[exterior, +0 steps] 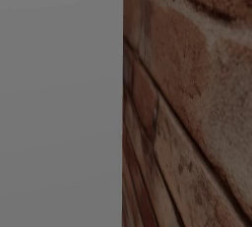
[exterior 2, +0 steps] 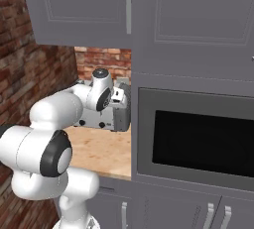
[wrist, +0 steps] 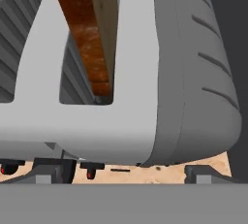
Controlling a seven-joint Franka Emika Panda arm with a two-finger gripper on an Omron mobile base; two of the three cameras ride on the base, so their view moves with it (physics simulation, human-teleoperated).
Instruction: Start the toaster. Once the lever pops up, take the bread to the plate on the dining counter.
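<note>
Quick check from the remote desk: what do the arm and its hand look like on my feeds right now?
The arm is glossy white, built of rounded, bulbous links, with dark charcoal discs capping the joints. No cables or markings are visible on it. The hand shows two small dark grey fingertips, blocky and matte, set wide apart.

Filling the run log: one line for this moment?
stage: at toaster | bread in slot | gripper open, empty

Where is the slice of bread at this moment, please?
In the hand view, the tan-brown bread slice with a darker crust stands upright in a slot of the grey toaster, at upper left, above the open gripper.
</note>
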